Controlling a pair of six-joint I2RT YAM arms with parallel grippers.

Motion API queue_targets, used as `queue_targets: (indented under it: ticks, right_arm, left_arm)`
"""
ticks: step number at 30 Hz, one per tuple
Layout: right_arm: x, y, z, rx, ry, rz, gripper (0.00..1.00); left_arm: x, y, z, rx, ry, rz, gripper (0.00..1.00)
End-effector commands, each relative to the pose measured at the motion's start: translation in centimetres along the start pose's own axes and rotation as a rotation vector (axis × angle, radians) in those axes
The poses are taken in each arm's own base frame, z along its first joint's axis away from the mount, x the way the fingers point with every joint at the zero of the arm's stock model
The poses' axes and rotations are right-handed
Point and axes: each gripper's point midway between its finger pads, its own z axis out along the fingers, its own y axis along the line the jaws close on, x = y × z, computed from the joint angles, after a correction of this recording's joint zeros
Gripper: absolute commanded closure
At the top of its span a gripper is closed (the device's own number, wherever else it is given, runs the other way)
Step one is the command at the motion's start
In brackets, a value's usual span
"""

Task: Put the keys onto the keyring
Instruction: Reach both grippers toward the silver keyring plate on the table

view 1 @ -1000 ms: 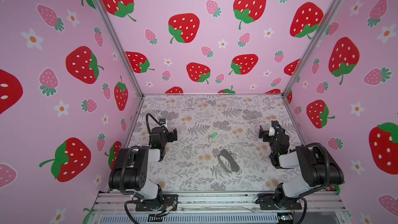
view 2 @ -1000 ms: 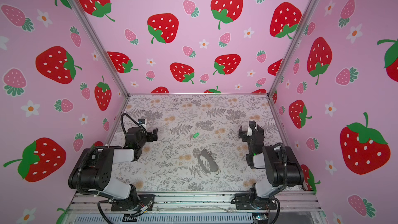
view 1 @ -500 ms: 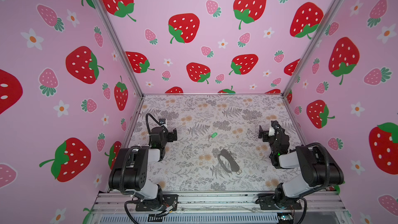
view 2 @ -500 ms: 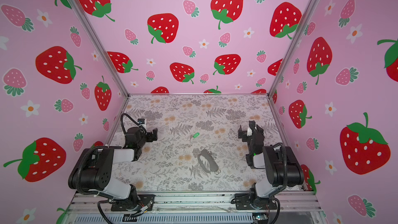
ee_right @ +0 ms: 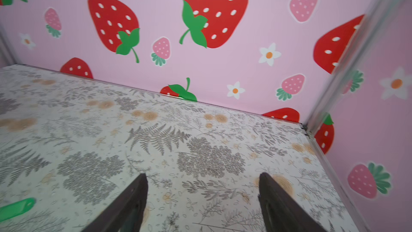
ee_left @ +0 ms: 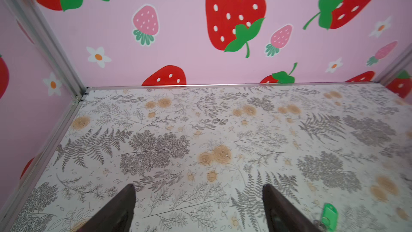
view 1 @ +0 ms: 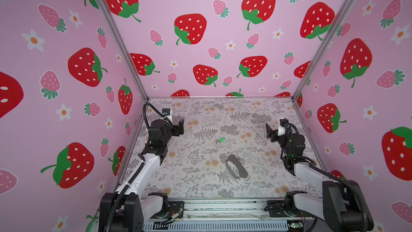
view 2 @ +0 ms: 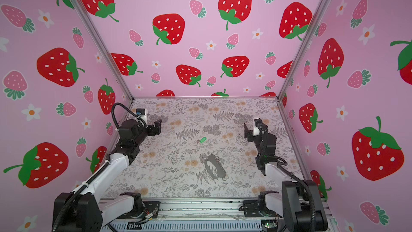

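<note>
The keys (view 1: 221,140) (view 2: 202,140), small silvery bits with a bright green oval tag, lie on the floral table near its middle. The tag also shows at the edge of the left wrist view (ee_left: 329,214) and of the right wrist view (ee_right: 16,206). The keyring (view 1: 235,167) (view 2: 215,168), a black strap loop with small metal rings, lies nearer the front, apart from the keys. My left gripper (view 1: 181,127) (view 2: 158,127) (ee_left: 198,187) hovers open at the left, nothing between its fingers. My right gripper (view 1: 269,132) (view 2: 246,131) (ee_right: 202,175) hovers open at the right, also empty.
Pink strawberry-print walls (view 1: 200,41) close in the table at the back and both sides, with metal frame posts (view 1: 124,47) at the corners. The arm bases stand on a metal rail (view 1: 223,208) along the front edge.
Both arms have lifted a little and moved their grippers slightly away from the front. The keys and the keyring lie where they were.
</note>
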Motion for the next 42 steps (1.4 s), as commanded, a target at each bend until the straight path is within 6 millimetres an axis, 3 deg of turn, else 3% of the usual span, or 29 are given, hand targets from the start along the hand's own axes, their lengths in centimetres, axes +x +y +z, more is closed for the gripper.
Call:
queue_targets:
  ticks: [1, 6, 11, 16, 22, 28, 37, 42]
  right_arm:
    - [0.7, 5.8, 0.0, -0.225, 0.092, -0.075, 0.25]
    - [2.5, 12.8, -0.6, -0.449, 0.194, -0.249, 0.37]
    - [4.2, 16.7, -1.5, -0.610, 0.397, -0.129, 0.54]
    - [6.4, 18.7, -3.5, -0.645, 0.496, -0.099, 0.58]
    - [8.3, 19.6, -3.2, -0.646, 0.580, -0.085, 0.63]
    - [8.4, 20.0, -2.5, -0.604, 0.628, 0.066, 0.66]
    - [7.1, 16.9, -3.4, -0.428, 0.590, 0.142, 0.65]
    - [7.0, 16.5, -4.6, -0.425, 0.573, 0.154, 0.65]
  left_arm:
    - [3.3, -3.9, -1.4, 0.100, 0.156, 0.077, 0.13]
    - [4.5, -8.7, -2.6, 0.219, 0.223, 0.152, 0.27]
    - [5.6, -10.9, -2.3, 0.284, 0.271, 0.142, 0.35]
    - [6.5, -12.5, -1.2, 0.353, 0.307, 0.089, 0.44]
    - [7.4, -15.1, 0.2, 0.437, 0.397, 0.000, 0.50]
    - [9.6, -20.2, 1.5, 0.564, 0.561, -0.064, 0.54]
    - [11.2, -25.4, 3.5, 0.565, 0.853, -0.309, 0.58]
    - [13.9, -27.6, 4.0, 0.564, 0.968, -0.461, 0.61]
